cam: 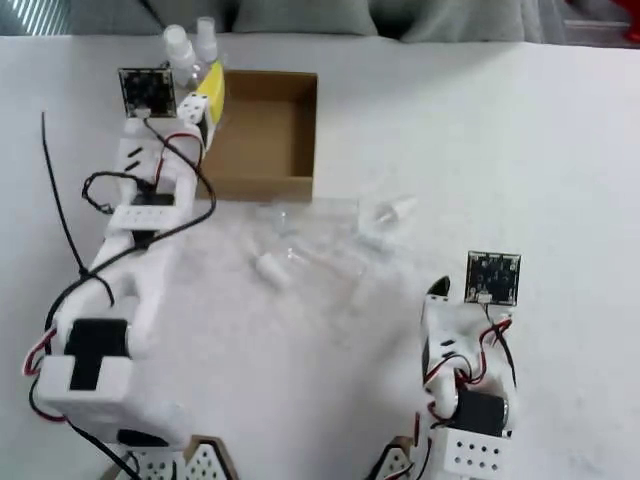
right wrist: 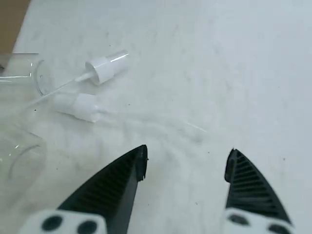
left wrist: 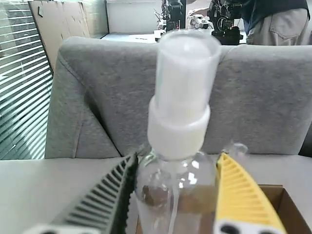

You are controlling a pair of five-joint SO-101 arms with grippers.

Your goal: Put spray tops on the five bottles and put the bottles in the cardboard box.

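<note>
Nearest, the right hand (right wrist: 186, 157) is held released over the table (right wrist: 253, 58), grasping nothing. Mid-table, clear bottles (cam: 300, 238) and loose spray tops (right wrist: 105, 66) are scattered apart, uncapped, between that hand and the cardboard box (cam: 262, 135). At the box's far corner the left hand (left wrist: 178, 160) is clenched on a capped bottle (left wrist: 168, 200), with another capped bottle (cam: 207, 32) just beside it. No bottle is seen boxed; most is judged undone.

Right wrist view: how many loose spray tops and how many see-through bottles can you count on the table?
spray tops: 2
clear bottles, both cut off at the edge: 2
Total: 4
</note>
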